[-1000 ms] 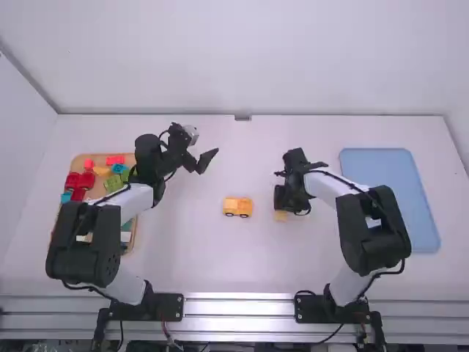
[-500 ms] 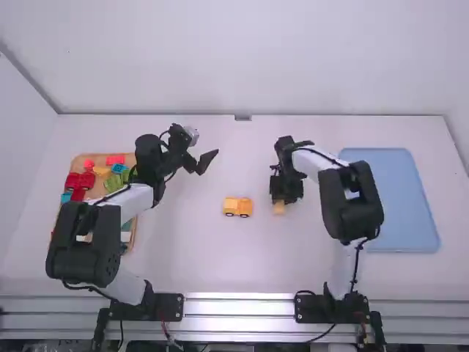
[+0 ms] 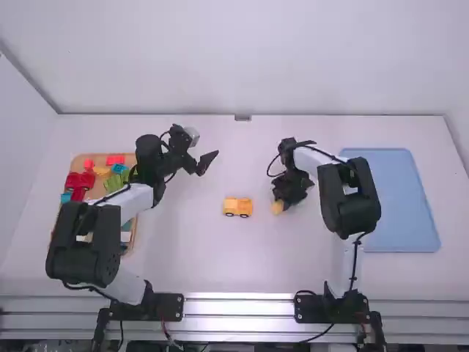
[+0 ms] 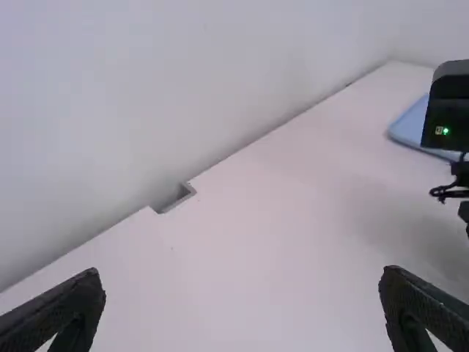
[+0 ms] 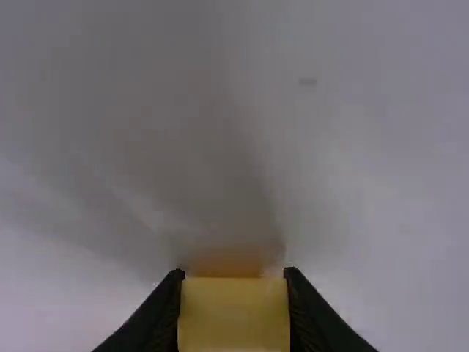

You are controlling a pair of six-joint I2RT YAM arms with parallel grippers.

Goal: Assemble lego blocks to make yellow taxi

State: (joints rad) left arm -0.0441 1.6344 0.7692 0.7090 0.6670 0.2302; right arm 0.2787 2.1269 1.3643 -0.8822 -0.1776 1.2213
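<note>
The yellow-orange taxi body (image 3: 237, 207), with dark wheels, stands at the middle of the table. To its right, my right gripper (image 3: 281, 202) points down close over the table with a yellow block (image 3: 277, 207) at its tips. In the right wrist view my right gripper (image 5: 234, 312) is shut on the yellow block (image 5: 234, 315), a finger at each side. My left gripper (image 3: 204, 160) is held up behind and left of the taxi body; in the left wrist view the left gripper (image 4: 242, 304) stands wide open with nothing between its fingers.
An orange-brown tray (image 3: 79, 163) of red, green, blue and yellow pieces lies at the far left, partly behind the left arm. A blue tray (image 3: 410, 213) lies at the right, beside the right arm. A wall (image 3: 249, 73) rises behind the table.
The right arm has swung inward and its gripper has turned, with the yellow block shifting slightly left and toward the back. The left arm and the taxi body have kept still.
</note>
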